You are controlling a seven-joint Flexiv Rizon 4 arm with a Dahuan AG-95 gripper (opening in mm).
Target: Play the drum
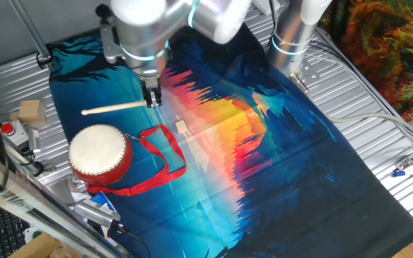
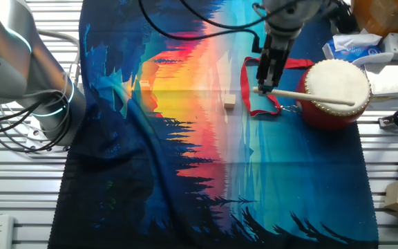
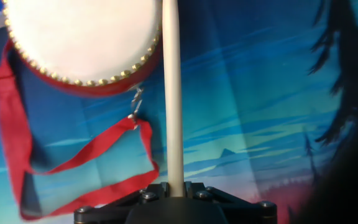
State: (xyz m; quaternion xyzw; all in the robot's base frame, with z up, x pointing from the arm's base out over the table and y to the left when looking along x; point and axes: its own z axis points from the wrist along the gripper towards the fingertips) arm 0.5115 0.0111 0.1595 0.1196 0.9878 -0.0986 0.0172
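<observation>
The drum (image 1: 99, 150) has a cream head and a red body and stands on the printed cloth at the left. Its red ribbon strap (image 1: 165, 154) lies looped beside it. My gripper (image 1: 152, 102) is shut on one end of a thin pale wooden stick (image 1: 115, 108), held level above the cloth. In the other fixed view the stick (image 2: 309, 97) reaches over the drum head (image 2: 336, 83) from the gripper (image 2: 264, 86). In the hand view the stick (image 3: 173, 93) runs up from the jaws (image 3: 176, 190) past the drum's edge (image 3: 82, 37).
A small wooden block (image 1: 181, 127) lies on the cloth near the strap. A larger wooden block (image 1: 31, 111) and a red button box (image 1: 9, 130) sit on the metal table at the left. Packets and tools (image 1: 95, 208) lie by the drum.
</observation>
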